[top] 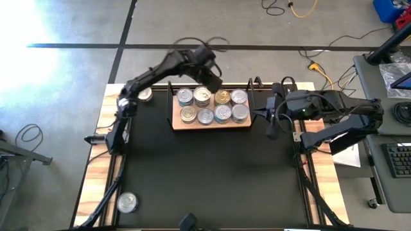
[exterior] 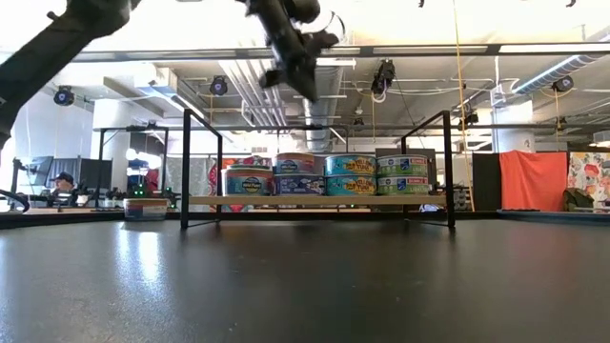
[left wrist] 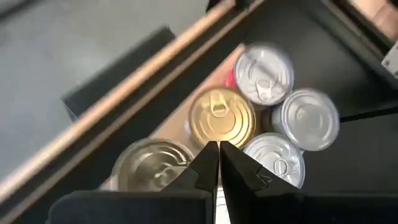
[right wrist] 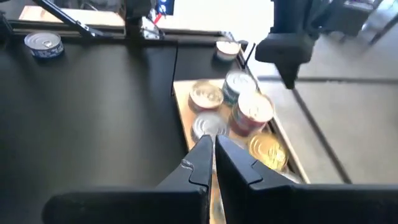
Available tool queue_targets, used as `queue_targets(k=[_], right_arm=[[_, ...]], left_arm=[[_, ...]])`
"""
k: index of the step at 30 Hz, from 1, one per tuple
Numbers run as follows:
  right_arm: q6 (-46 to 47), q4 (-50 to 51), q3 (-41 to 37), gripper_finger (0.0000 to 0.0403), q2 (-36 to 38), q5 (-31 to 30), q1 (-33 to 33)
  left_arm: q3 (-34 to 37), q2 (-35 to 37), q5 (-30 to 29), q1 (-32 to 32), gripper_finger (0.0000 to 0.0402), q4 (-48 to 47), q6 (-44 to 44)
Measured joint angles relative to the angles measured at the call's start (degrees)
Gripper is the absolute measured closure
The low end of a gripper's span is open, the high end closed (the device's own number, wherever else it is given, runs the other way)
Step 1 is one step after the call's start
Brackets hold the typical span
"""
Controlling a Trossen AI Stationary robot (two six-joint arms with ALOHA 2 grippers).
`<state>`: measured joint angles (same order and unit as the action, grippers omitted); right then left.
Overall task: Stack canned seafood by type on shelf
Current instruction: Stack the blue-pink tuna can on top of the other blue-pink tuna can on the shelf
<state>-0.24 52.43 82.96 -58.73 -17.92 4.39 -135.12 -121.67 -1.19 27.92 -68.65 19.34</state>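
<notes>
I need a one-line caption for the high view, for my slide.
Left claw, shut and empty, hovers over tins on the shelf; right claw waits beside it; two tins remain off the shelf.

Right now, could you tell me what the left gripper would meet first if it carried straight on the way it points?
Probably a gold-lidded tin on the shelf. The shut left gripper hangs above the tins and points down at them, its tips lined up near that lid's edge. Depth is unclear, so a neighbouring tin could come first.

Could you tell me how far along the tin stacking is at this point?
Mostly done: eight stacks of tins fill the shelf. Nothing is in hand; the left gripper hovers shut above them and the right gripper waits shut beside the shelf. Two stray tins remain on the table: one far-left, one near-left.
</notes>
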Motion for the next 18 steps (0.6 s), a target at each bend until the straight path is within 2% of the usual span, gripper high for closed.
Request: queue_targets(k=[6, 9, 14, 16, 18], right_arm=[[-11.0, -7.6, -0.1, 0.0390, -1.9, 1.1, -6.1], [-14.4, -10.0, -0.1, 0.0390, -3.1, 7.7, -11.5], [-14.3, -12.4, -0.1, 0.0390, -5.2, 23.5, -20.1], [-12.3, -12.9, 0.0, 0.0390, -5.8, 26.9, -21.8], [-9.9, -13.3, 0.0, 0.0390, -6.0, 27.5, -22.1]], left_arm=[[0.9, 6.8, -8.6, 1.2, 0.0402, -5.3, -4.6], [0.9, 10.6, -13.9, 1.7, 0.0402, -8.4, -5.2], [1.0, 18.2, -25.0, 1.7, 0.0402, -11.7, -5.2], [1.2, 21.4, -28.3, 1.8, 0.0402, -13.2, -5.3], [1.7, 24.6, -30.3, 2.4, 0.0402, -14.6, -6.1]])
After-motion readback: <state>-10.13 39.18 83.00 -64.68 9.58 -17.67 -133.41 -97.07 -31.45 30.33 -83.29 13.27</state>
